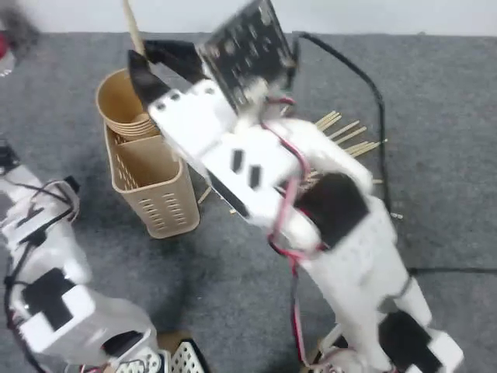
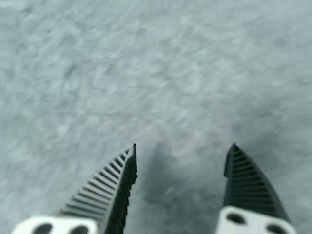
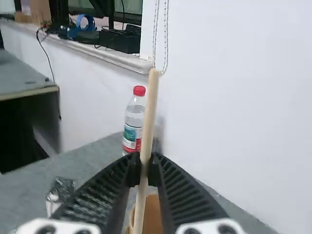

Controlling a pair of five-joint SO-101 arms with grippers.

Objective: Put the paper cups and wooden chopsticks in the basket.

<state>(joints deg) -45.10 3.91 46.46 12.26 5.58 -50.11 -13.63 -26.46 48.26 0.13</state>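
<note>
A beige slotted basket stands on the grey mat, with a stack of paper cups at its far end. My right gripper hangs just above the cups, shut on one wooden chopstick that points up. The right wrist view shows the same chopstick pinched upright in the right gripper, with a cup rim below. Several loose chopsticks lie on the mat behind the right arm. My left gripper is open over bare mat, holding nothing.
The left arm sits folded at the near left corner. A black cable runs across the mat at the far right. A plastic bottle with a red cap stands by the white wall.
</note>
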